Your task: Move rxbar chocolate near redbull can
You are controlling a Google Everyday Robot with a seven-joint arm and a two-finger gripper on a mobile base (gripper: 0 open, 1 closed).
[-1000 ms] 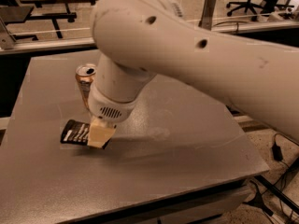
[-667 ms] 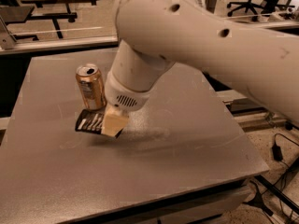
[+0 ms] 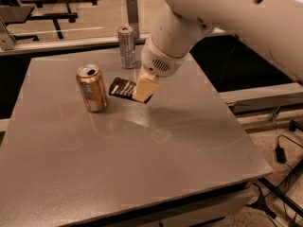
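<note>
Since the earlier picture, the snack bar (image 3: 121, 87) has gone from the gold can's (image 3: 91, 88) lower right to its right side, level with the can's middle. The gripper (image 3: 143, 93) sits just right of the gold can, its tan finger (image 3: 146, 86) clamped over the bar's far end. The bar is tilted, close to the gold can but apart from it. The slim silver can (image 3: 126, 46) stands behind and to the right of the gold can, on the grey table (image 3: 189, 150).
</note>
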